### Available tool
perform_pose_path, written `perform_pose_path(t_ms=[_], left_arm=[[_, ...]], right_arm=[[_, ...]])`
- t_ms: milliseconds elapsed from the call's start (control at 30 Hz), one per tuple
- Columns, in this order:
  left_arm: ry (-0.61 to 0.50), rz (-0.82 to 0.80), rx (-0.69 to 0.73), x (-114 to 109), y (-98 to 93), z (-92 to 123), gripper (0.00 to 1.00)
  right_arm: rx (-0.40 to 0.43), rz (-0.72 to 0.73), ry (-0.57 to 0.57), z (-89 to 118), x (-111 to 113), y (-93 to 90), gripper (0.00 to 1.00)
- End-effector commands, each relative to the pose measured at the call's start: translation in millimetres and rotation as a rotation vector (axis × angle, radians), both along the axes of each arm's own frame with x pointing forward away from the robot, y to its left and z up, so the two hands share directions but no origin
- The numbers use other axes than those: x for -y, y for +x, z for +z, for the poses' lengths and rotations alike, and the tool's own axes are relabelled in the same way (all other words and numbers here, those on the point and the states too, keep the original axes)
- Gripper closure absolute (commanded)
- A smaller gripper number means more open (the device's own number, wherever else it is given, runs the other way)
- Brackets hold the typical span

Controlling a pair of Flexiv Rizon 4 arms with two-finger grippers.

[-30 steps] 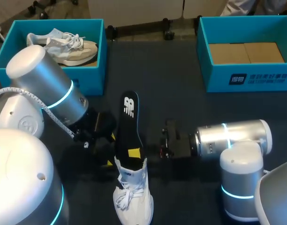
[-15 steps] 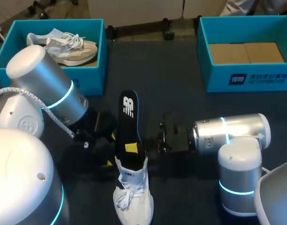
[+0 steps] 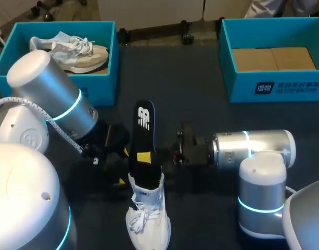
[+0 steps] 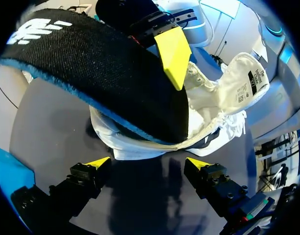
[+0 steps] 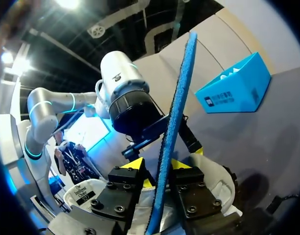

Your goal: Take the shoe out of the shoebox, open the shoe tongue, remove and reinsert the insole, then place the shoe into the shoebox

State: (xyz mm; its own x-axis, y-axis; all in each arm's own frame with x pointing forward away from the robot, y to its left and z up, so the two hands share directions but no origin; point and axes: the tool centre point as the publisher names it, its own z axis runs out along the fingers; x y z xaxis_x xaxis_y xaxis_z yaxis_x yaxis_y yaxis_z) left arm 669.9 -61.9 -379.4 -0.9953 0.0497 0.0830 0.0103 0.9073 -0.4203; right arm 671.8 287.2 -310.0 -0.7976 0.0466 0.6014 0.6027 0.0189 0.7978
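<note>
A white shoe (image 3: 147, 216) lies near the table's front edge, its opening toward the back. A black insole (image 3: 143, 130) with a blue underside stands tilted out of it. My right gripper (image 3: 144, 158) straddles the insole low down. In the right wrist view the insole's blue edge (image 5: 175, 107) runs between the right gripper's (image 5: 157, 166) slightly parted fingers, against one pad only. My left gripper (image 3: 123, 166) stands open just left of the shoe's heel. In the left wrist view the left gripper (image 4: 149, 164) is empty, with the shoe (image 4: 213, 103) and insole (image 4: 91, 63) ahead of it.
A teal shoebox (image 3: 104, 78) at the back left holds a beige shoe (image 3: 76, 52). A second teal shoebox (image 3: 284, 86) at the back right holds cardboard (image 3: 273, 58). Dark table (image 3: 190, 78) lies between the boxes.
My right arm has shifted left and its yellow fingertip has slid up along the insole, fingers a little wider. The insole, shoe and left arm stay put.
</note>
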Motion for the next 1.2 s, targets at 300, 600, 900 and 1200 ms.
perform_pose_path(t_ms=[300,600,900,1200], left_arm=[[-0.002,0.0,0.003,-0.6,-1.0,-0.9,0.0],[-0.002,0.0,0.003,-0.6,-1.0,-0.9,0.0],[-0.002,0.0,0.003,-0.6,-1.0,-0.9,0.0],[-0.002,0.0,0.003,-0.6,-1.0,-0.9,0.0]], right_arm=[[-0.019,-0.024,-0.011,-8.0,-6.5,-0.6,1.0],[-0.074,-0.015,-0.052,-24.8,0.6,-13.8,1.0],[-0.098,-0.003,-0.078,-35.0,6.3,-27.4,1.0],[-0.076,-0.001,-0.096,-24.4,3.4,-25.6,0.58]])
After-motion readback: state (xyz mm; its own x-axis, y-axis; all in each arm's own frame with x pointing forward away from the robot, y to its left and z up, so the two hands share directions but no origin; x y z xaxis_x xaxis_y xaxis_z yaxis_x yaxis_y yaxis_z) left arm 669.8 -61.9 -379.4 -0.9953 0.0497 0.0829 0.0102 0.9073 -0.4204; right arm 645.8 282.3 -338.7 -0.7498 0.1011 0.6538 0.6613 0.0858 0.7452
